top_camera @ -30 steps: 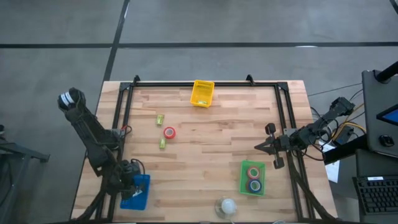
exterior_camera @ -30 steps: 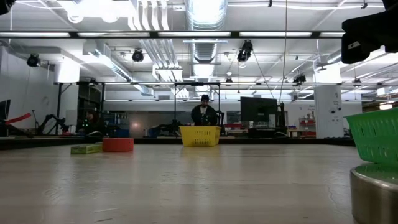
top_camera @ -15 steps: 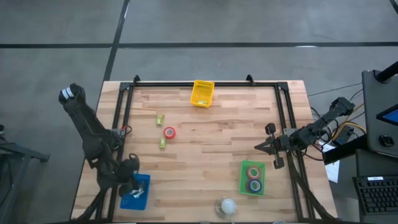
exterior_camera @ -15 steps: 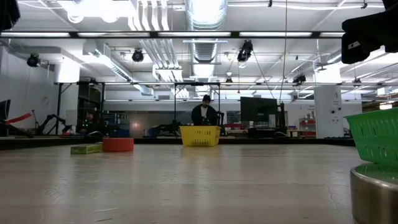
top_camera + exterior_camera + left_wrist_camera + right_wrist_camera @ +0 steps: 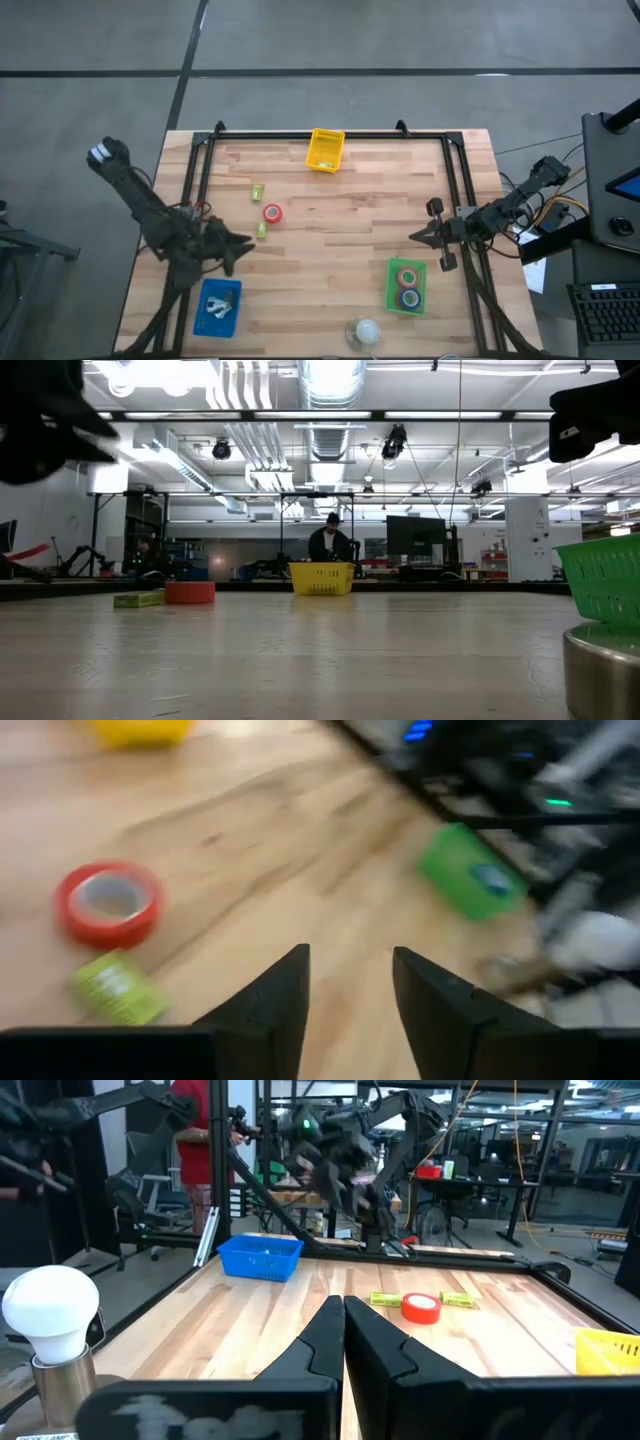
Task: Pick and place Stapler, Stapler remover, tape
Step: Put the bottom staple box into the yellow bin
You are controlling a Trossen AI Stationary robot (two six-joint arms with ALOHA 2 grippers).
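A red tape roll (image 5: 272,213) lies flat on the table, between two small yellow-green stapler-like pieces (image 5: 257,190) (image 5: 261,230). My left gripper (image 5: 243,244) is open and hovers just left of the nearer green piece. In its wrist view (image 5: 350,982) the red tape roll (image 5: 110,903) and a green piece (image 5: 118,988) lie ahead of the fingers. The blue tray (image 5: 217,307) holds small pale items. The green tray (image 5: 406,286) holds a reddish roll (image 5: 407,277) and a blue roll (image 5: 410,298). My right gripper (image 5: 415,237) is shut and waits at the table's right side.
A yellow tray (image 5: 326,150) sits at the far edge. A white ball-like object on a metal base (image 5: 365,330) stands at the near edge, left of the green tray. A black frame rail (image 5: 200,190) runs along the sides. A person (image 5: 328,540) stands beyond the far edge.
My left gripper has risen from over the blue tray and swung toward the far edge and the right, ending beside the nearer green piece and the red tape roll. The blue tray and its pale contents now show uncovered. The right arm has kept still.
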